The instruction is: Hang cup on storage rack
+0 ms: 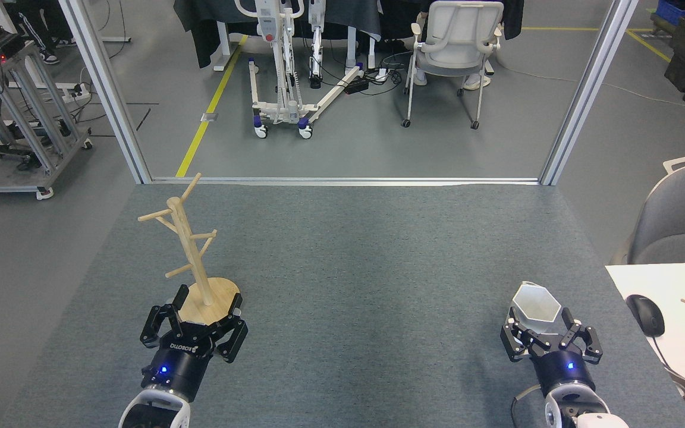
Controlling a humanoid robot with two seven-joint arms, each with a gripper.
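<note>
While the cup (535, 307) stands upright on the grey worktop (366, 285) at my far right, rim up, my right gripper (550, 340) sits directly beneath it in the head view, its jaws spread to either side of the cup's lower body. Whether the fingers touch the white walls I cannot tell from this angle; they do not look clenched. Well apart, at the far left of the worktop, the storage rack (191, 249) stands on its round wooden base, its pegs empty and angled upward. My left gripper (194, 330) has its jaws released and waits well above the worktop in front of the rack, holding nothing that I can see.

I judge the cup to be light, rigid and breakable, probably glazed and therefore slippery against hard fingers. Its faceted, tapering sides offer flat faces: a pinch across two opposite facets should seat better than one across the corners, though the taper may let it slide downward if squeezed low. The small handle appears to lie on the cup's upper left in this view, partly hidden; it must stay free of the fingers, since it is the part that goes over a peg. The slim rack looks easy to tip, which may be why the left gripper waits well above its base.
</note>
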